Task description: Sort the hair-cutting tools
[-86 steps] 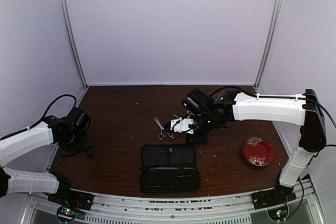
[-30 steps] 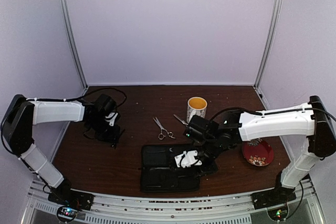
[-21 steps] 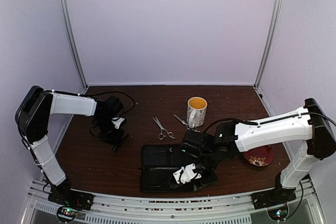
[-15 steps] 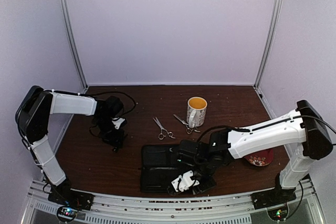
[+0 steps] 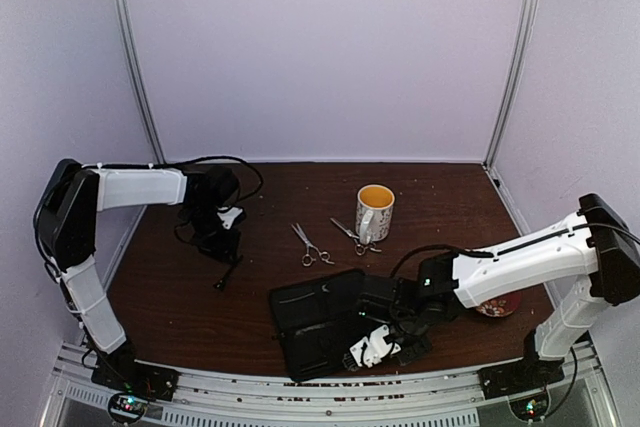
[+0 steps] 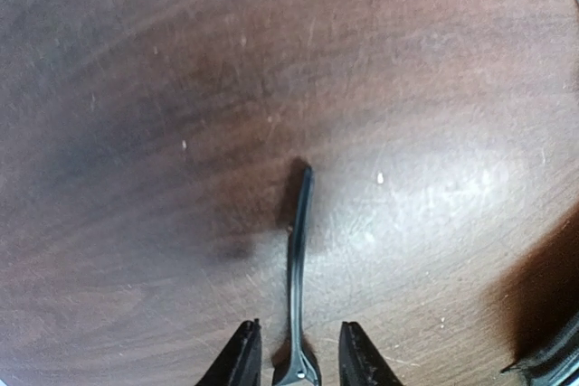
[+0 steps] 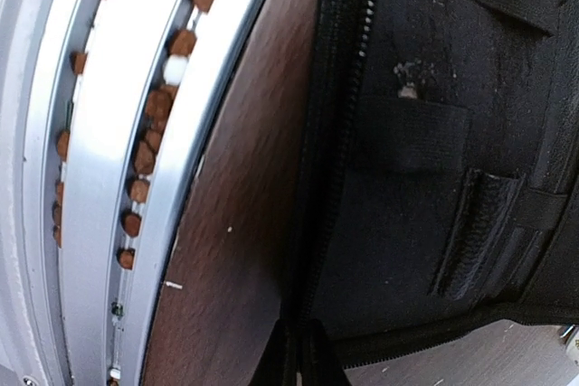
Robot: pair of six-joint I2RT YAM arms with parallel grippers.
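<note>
We list one dark brown wooden table [image 5: 300,187], its top scuffed and flecked with pale specks. We list a plain lilac back wall [image 5: 320,47] and matching side walls [image 5: 50,67]. Two slim metal posts [image 5: 135,57] stand at the back corners. A ribbed metal rail [image 5: 300,392] runs along the near table edge; we see brown crumbs [image 7: 145,160] in its grooves. The light is soft and even.

Matt cloth case [image 7: 425,133], scuffed wood table [image 6: 181,88], smooth black clip [image 6: 297,259]
</note>
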